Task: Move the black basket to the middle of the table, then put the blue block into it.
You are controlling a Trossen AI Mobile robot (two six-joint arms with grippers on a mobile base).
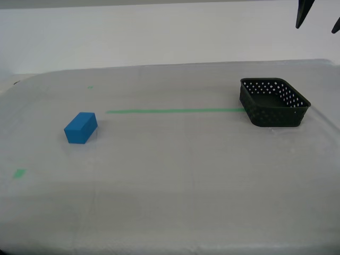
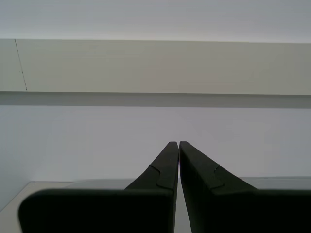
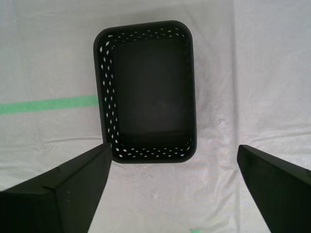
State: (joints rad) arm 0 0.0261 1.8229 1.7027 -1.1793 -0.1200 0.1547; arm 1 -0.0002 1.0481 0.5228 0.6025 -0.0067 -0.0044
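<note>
Black basket (image 3: 146, 92) below my first gripper (image 3: 172, 167), fingers spread, second gripper (image 2: 175, 145) clenched

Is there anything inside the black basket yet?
No. From above, the basket shows only its bare dark floor. The blue block lies on the table, well apart from it. The floor is dim, so a small dark item could go unseen.

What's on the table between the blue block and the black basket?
Only a strip of green tape running from near the block up to the basket. The rest is bare cloth, as the exterior view shows.
</note>
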